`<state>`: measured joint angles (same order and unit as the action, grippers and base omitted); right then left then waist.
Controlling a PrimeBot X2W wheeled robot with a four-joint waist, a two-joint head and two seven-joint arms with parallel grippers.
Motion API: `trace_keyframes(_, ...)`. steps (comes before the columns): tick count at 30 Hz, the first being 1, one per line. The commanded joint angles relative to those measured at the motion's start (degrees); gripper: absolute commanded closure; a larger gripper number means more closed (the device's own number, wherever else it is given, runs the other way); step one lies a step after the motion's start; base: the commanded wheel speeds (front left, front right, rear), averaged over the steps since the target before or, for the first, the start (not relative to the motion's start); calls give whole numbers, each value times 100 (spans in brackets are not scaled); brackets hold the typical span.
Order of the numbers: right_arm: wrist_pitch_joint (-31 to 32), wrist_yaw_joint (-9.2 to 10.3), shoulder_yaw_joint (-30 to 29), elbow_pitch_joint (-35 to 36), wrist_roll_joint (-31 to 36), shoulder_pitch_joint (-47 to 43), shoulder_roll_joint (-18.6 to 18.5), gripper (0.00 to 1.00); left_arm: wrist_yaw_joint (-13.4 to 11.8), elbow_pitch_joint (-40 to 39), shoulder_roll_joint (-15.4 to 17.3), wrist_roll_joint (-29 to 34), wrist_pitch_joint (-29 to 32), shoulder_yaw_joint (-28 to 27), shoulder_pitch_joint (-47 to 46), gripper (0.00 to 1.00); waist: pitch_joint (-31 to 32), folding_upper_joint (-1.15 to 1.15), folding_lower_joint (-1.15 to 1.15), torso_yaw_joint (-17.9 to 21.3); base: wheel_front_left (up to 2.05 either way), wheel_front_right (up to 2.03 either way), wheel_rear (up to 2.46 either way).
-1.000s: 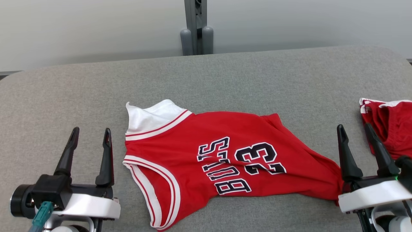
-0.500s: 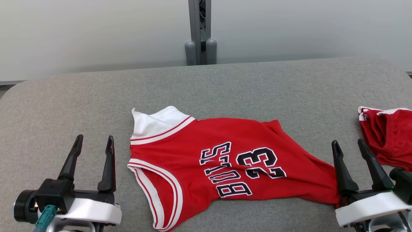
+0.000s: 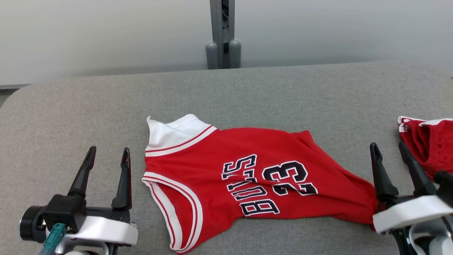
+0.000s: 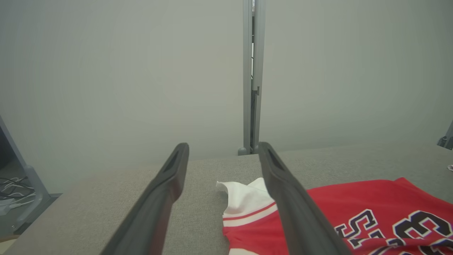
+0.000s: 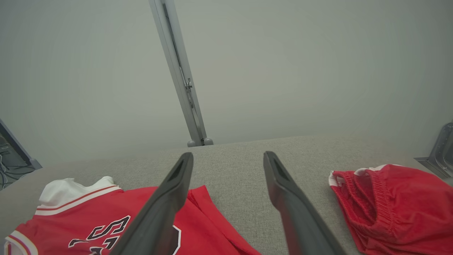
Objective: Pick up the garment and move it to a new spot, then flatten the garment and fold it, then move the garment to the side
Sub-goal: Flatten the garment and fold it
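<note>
One red jersey [image 3: 247, 170] lies rumpled mid-way across the grey cloth-covered table [image 3: 247, 88], smooth knit with white trim, hem bunched beside the right claw [image 3: 388, 145]. It has not shifted in the last second, only the camera has, so the pick-up seems unbegun. That claw and the left claw [image 3: 109, 150] stand apart, empty.

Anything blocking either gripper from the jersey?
Nothing visible. Only bare grey padding lies between the open left gripper and the jersey; the open right gripper sits at its hem end.
</note>
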<state>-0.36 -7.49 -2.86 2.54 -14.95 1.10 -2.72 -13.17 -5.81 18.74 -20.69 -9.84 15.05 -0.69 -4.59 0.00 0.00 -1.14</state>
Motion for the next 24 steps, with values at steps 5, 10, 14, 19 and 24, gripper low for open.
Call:
trace_keyframes(5,241,-1,-92,-352,-81,697,-305,0,96,-12,-64,-4,-73,103,-304,0,-361,0,0,-198,0,0,0)
trace_keyframes(10,403,-2,205,-926,-293,1301,-779,0,264,105,-170,22,-148,295,-628,0,-795,0,0,-471,0,0,0)
trace_keyframes(14,477,-1,602,-1435,-399,1762,-1094,0,413,276,-270,10,-258,395,-903,0,-1150,0,0,-628,0,0,0)
trace_keyframes(19,482,-1,1137,-2100,-544,2212,-1293,0,565,560,-396,7,-385,463,-1202,0,-1450,0,0,-745,0,0,0)
trace_keyframes(24,466,-1,1657,-2613,-733,2482,-1388,0,689,793,-464,28,-470,465,-1421,0,-1592,0,0,-798,0,0,0)
